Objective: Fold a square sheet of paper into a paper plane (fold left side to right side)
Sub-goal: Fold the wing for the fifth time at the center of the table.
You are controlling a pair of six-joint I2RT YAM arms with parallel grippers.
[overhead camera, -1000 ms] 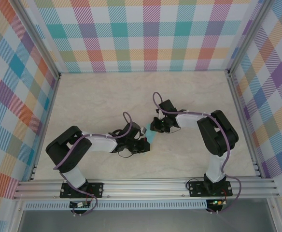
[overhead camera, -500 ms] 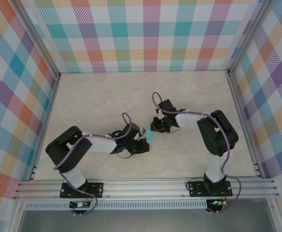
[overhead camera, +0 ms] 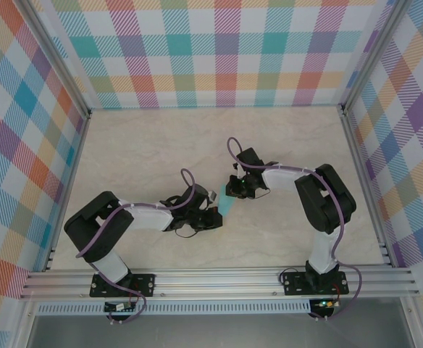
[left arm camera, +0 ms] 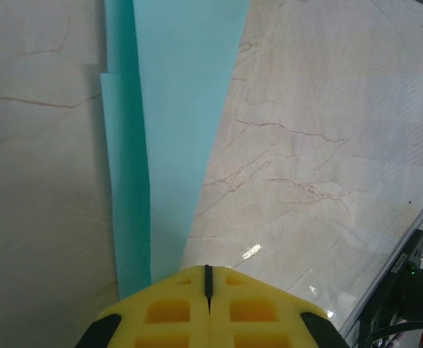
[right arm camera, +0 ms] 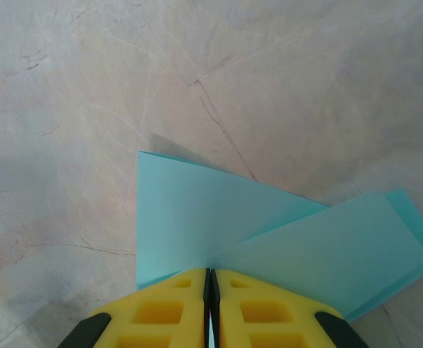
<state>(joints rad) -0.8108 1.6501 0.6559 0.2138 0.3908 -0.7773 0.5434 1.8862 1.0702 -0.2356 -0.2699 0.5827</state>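
Folded turquoise paper sits mid-table between both arms. Left gripper is pinched fully closed on its near end, right gripper slightly open at the far end.

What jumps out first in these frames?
A folded turquoise paper lies in the middle of the marble-look table. The left hand is shut at one end, and the right hand is slightly open at the other. Loud plaid walls ring it all.

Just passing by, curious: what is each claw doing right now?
Left gripper: closed, tips over the turquoise paper; grip cannot be told.
Right gripper: slightly open, tips at the paper.
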